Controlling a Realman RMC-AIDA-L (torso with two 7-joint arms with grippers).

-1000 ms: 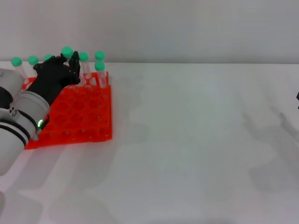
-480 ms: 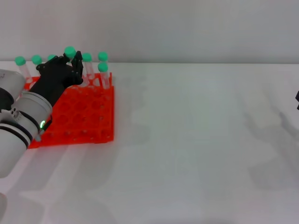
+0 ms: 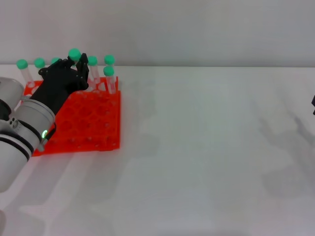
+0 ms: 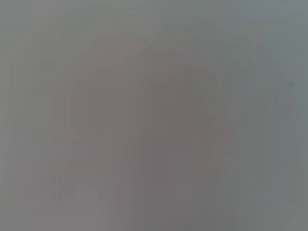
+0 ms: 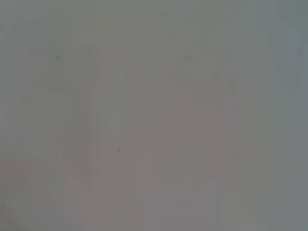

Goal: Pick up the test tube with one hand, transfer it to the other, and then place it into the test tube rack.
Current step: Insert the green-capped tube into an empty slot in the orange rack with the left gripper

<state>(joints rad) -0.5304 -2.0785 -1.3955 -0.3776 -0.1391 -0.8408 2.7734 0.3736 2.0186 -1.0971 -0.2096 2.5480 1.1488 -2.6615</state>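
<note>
Your left gripper [image 3: 74,69] hangs over the back rows of the test tube rack [image 3: 88,123], fingers clenched on the test tube [image 3: 74,55], whose green cap shows above them; you look to be at the placing step; next, line the tube upright over a free hole and lower it; the other capped tubes [image 3: 109,66] stand just beside and could be knocked; the white table [image 3: 206,147] lies beyond; your right gripper [image 3: 313,102] barely shows at the far edge, its fingers impossible to judge.

green-capped tubes [image 3: 109,60]: 7 in view
test tube rack [image 3: 88,123]: 1
gripper [image 3: 74,69]: 1 clearly visible
counter [image 3: 206,147]: 1
</note>
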